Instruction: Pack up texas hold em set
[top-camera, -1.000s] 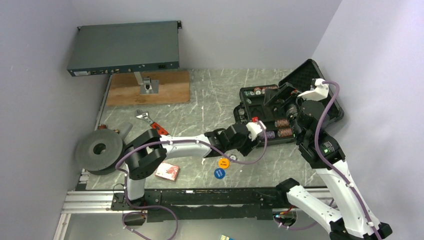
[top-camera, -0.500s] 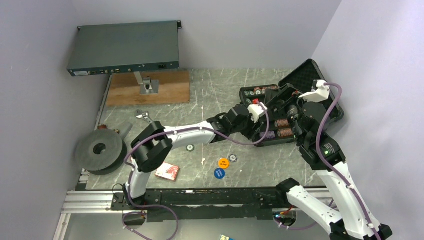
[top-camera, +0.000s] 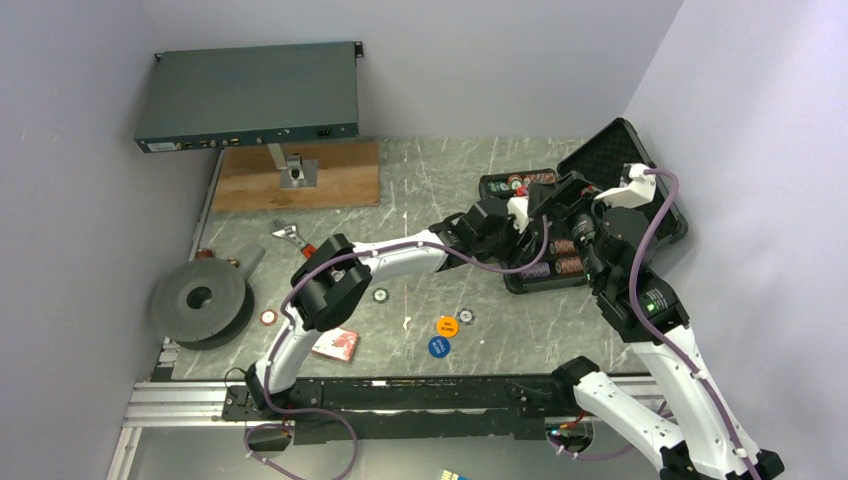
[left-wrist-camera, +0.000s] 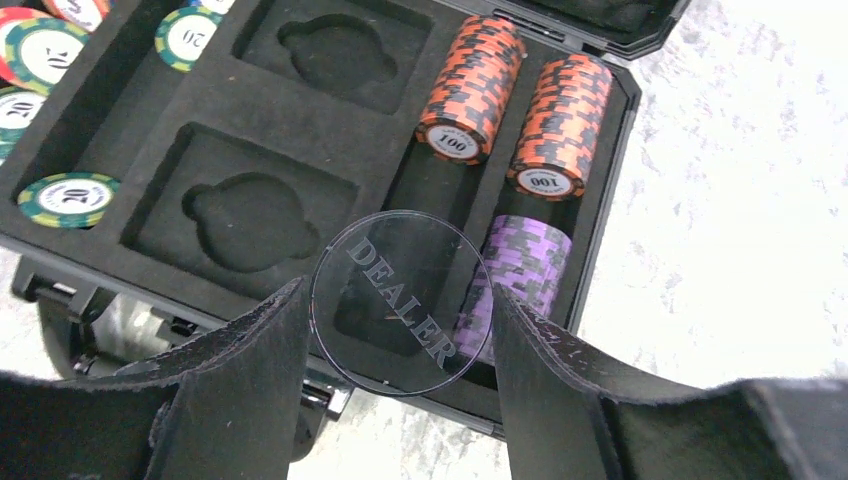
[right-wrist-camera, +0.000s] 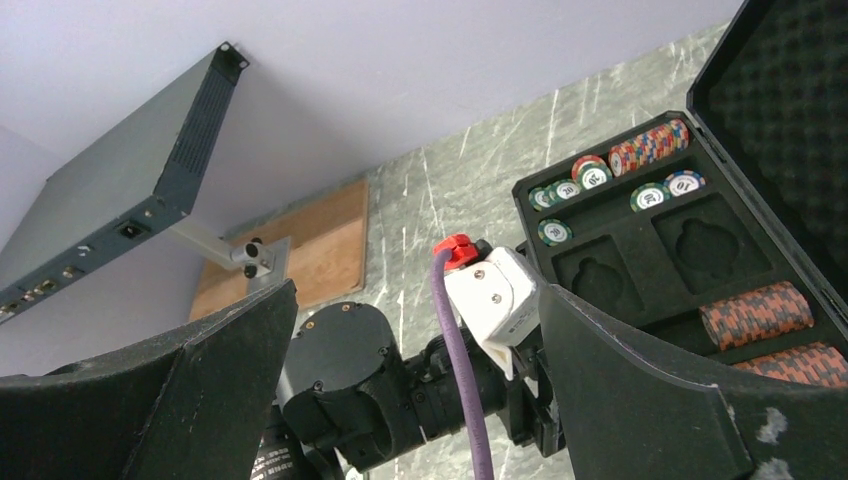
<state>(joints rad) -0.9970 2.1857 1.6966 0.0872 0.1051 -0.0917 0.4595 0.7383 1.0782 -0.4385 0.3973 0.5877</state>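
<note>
While left claw (left-wrist-camera: 398, 300) grips clear "DEALER" disc (left-wrist-camera: 402, 268) | orange chips (left-wrist-camera: 470, 85) read 100 | right claw (right-wrist-camera: 415, 290) spread wide, empty

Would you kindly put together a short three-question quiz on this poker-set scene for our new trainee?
1. Pick one: what does the left pincer hold? A) nothing; B) a clear disc marked DEALER; C) a single playing card.
2. True or false: the right pincer is clamped on a pile of chips.
3. Fill the gap: the two orange chip stacks in the case are each marked ___.
Key: 1 B. 2 False; it stands open and empty. 3 100.
</note>
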